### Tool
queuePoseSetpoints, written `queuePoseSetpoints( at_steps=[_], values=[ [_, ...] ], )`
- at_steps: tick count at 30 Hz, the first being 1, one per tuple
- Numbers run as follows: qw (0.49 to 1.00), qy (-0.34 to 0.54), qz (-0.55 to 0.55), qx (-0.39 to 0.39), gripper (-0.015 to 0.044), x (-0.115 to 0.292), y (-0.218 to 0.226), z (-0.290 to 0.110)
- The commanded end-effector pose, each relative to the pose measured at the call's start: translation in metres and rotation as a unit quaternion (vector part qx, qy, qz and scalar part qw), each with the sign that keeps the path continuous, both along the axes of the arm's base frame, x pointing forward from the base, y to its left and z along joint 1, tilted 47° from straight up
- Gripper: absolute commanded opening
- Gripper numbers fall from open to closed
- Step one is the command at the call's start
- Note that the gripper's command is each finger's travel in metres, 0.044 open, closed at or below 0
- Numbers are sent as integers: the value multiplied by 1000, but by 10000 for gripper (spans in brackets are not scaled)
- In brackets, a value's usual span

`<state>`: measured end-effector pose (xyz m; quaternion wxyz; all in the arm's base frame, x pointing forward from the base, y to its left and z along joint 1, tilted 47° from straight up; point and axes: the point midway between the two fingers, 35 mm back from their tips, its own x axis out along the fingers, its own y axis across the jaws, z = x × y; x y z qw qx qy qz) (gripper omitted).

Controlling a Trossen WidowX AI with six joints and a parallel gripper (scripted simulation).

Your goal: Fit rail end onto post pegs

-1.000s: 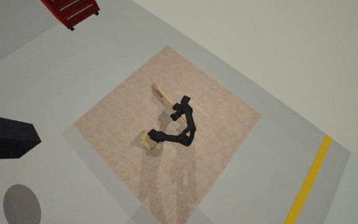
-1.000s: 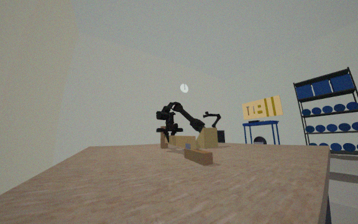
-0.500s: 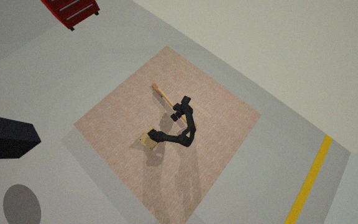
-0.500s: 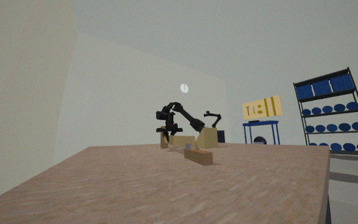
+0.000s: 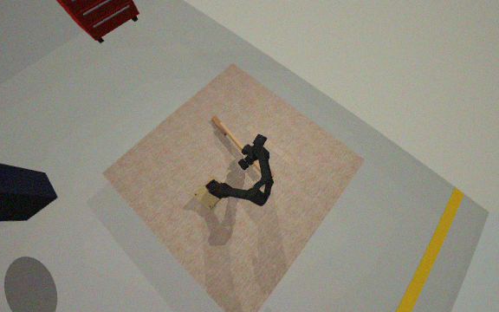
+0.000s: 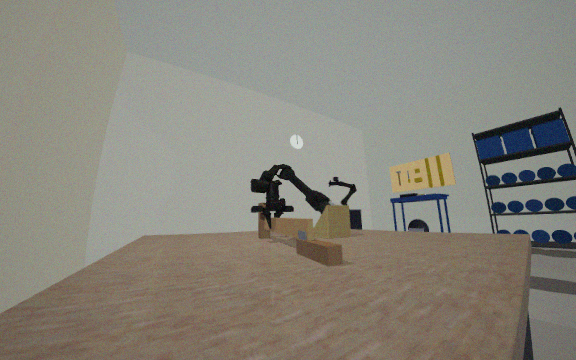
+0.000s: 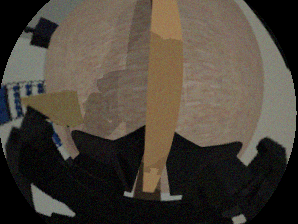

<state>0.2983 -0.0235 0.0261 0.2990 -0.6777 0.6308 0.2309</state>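
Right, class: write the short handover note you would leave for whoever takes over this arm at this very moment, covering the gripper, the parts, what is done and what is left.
Gripper: shut on the rail, gripping it near the end closest to the post.
Rail: runs across the table from the footboard block toward the post; in the exterior view the gripped end is up off the table beside the post.
Done: rail grasped and raised.
Cannot tell: whether the pegs are in the holes, or whether the far end sits in the bracket; both are too small to see.
Left: confirm the rail end is flush and level, then open the gripper.
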Motion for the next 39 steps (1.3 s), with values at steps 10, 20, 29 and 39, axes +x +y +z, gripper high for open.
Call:
queuePoseSetpoints(
  at_steps=[10,20,29,39],
  values=[
    [1000,0,3,0,0,0,-2,4],
    [1000,0,3,-1,0,0,-5,6],
    [1000,0,3,-1,0,0,-7,8],
    [1000,0,3,-1,0,-1,-8,11]
  ],
)
